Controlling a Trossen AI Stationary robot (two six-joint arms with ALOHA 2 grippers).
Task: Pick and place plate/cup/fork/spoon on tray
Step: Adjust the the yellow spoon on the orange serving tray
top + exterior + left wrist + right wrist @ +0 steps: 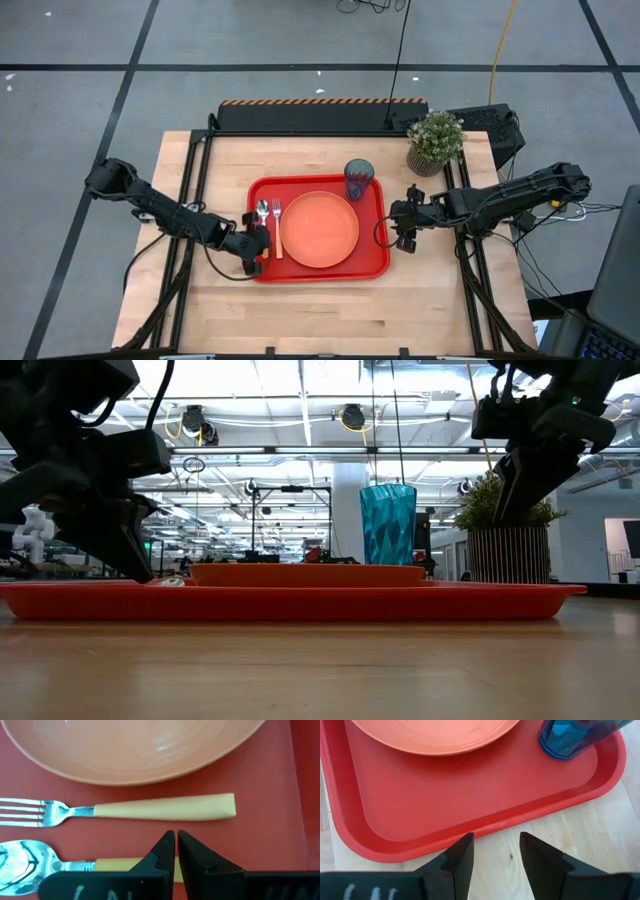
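The red tray [375, 262] lies mid-table. On it rest the orange plate [318, 229], the teal cup [359, 178] upright at its far right corner, and, left of the plate, the fork [160, 808] and the spoon [30, 862], lying flat side by side. My left gripper [176, 837] is shut just over the spoon's pale yellow handle [117, 865], at the tray's near left corner [260, 250]. My right gripper [496, 850] is open and empty above the bare table just right of the tray [405, 232]. My left gripper comes slanting down from the table's left over the spoon's handle, near its free end. Its shut fingers [160, 855] hide that stretch of the handle, and I cannot tell whether they touch it. The spoon lies flat on the tray.
A small potted plant [435, 142] stands at the far right corner, behind my right arm. A dark box [490, 125] sits beyond it. Bare wood lies along the table's near edge [320, 315] and left of the tray.
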